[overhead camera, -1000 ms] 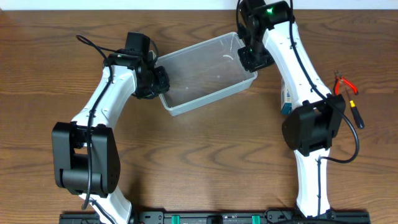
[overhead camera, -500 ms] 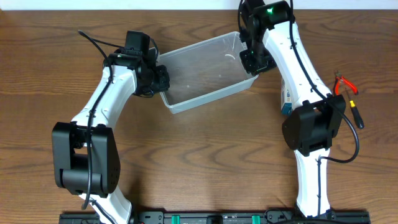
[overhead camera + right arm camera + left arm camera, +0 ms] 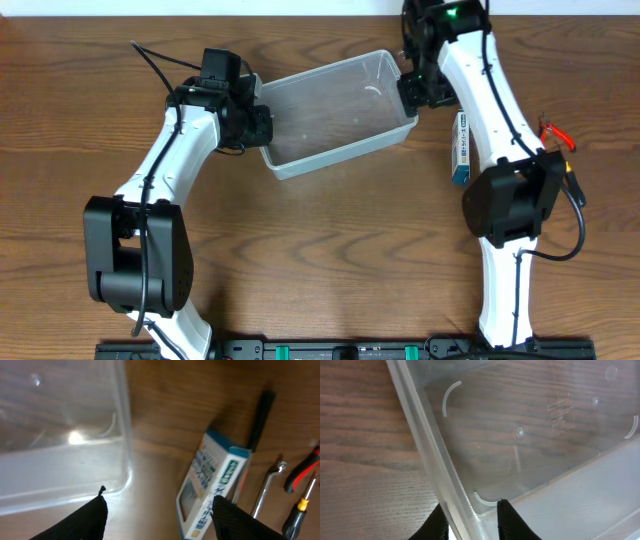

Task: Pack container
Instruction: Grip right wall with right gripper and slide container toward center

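Status from my seat: the container (image 3: 335, 115), a clear plastic tub, sits on the counter (image 3: 330, 250) toward the far edge, roughly midway between left and right. It lies at a slant, with its right end farther away than its left. I can see nothing inside it but the wood grain through its floor.

My left pincer (image 3: 258, 122) is clamped on the tub's left short wall. In the left wrist view the rim and wall pass straight between the two dark fingertips, one inside and one outside.

My right pincer (image 3: 418, 88) is at the tub's near right corner with its jaws spread wide and nothing between them. In the right wrist view the rounded corner lies just above the left fingertip, and I cannot tell whether they touch.

Right of the tub a blue-and-white box (image 3: 212, 487) lies on the counter, apart from it. Farther right are a black-handled tool (image 3: 260, 417), a bent metal key (image 3: 267, 487), red-handled pliers (image 3: 302, 467) and a small screwdriver (image 3: 296, 517).
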